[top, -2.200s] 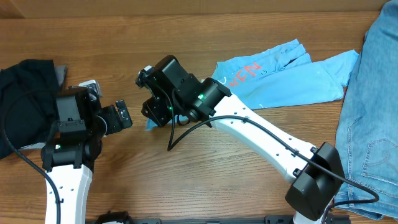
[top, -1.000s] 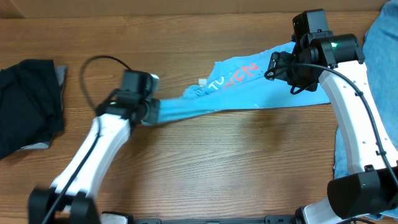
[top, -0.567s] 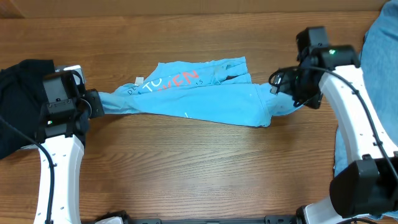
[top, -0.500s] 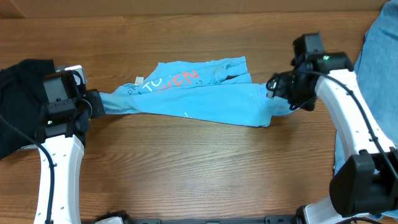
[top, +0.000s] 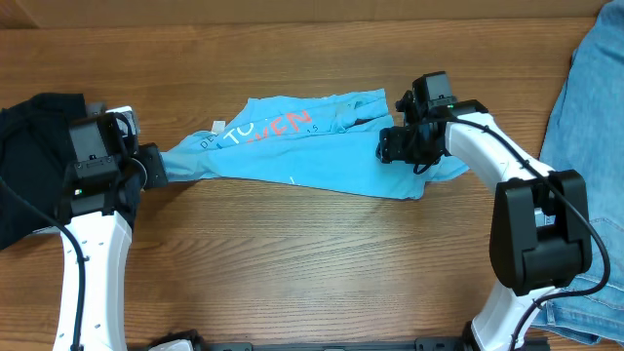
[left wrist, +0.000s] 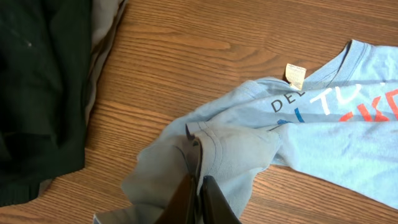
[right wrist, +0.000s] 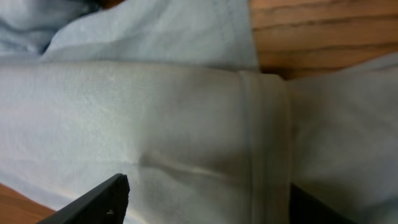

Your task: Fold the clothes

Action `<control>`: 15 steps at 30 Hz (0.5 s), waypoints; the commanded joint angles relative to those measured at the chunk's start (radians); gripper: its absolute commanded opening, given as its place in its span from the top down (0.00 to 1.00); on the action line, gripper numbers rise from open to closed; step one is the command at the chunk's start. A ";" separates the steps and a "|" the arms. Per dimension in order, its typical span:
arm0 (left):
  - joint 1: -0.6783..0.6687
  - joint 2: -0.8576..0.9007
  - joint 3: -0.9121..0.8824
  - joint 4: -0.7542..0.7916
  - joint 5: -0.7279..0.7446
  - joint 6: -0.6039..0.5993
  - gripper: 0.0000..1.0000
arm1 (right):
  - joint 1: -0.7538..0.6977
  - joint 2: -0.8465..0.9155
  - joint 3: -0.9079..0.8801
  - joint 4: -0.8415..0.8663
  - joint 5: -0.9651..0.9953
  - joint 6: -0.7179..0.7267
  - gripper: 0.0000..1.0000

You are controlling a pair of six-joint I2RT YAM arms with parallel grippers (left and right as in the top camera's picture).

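The clothes, a sky-blue T-shirt (top: 322, 161) with coral and white lettering, lie stretched across the table's middle. My left gripper (top: 146, 166) is shut on a bunched fold at the shirt's left end; in the left wrist view the fingers (left wrist: 211, 202) pinch pale blue cloth (left wrist: 236, 149) with the lettering to the right. My right gripper (top: 390, 148) hovers low over the shirt's right part, open. In the right wrist view its fingertips (right wrist: 106, 199) stand wide apart with a hemmed fold of the shirt (right wrist: 186, 112) filling the space between them, nothing gripped.
A black garment pile (top: 34, 146) lies at the far left, close behind my left arm, and shows as dark cloth (left wrist: 37, 93) in the left wrist view. Faded denim jeans (top: 585, 146) cover the right edge. Bare wood table (top: 312, 263) runs along the front.
The shirt was dragged left by my left gripper, which now holds still. My right gripper has moved left from the shirt's right end to above its right part, jaws narrowing slightly.
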 commanded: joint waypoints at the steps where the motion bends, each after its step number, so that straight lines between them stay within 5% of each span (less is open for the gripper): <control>1: 0.001 -0.016 0.019 -0.003 0.012 -0.022 0.96 | 0.006 0.009 0.002 0.002 -0.008 -0.003 0.85; 2: 0.001 -0.016 0.019 -0.004 0.012 -0.022 0.96 | 0.006 -0.001 0.004 -0.004 -0.006 0.004 0.92; 8: 0.001 -0.016 0.020 -0.006 0.012 -0.022 0.95 | 0.000 -0.185 0.124 -0.184 0.072 0.000 0.86; 12: 0.002 -0.016 0.020 -0.006 0.012 -0.021 0.95 | 0.023 -0.261 0.130 -0.527 0.016 -0.001 0.91; 13: 0.002 -0.016 0.020 -0.006 0.012 -0.021 0.95 | 0.032 -0.259 0.114 -0.612 0.016 0.000 0.88; 15: 0.002 -0.016 0.019 -0.003 0.012 -0.021 0.95 | 0.050 -0.259 0.055 -0.735 0.017 -0.001 0.57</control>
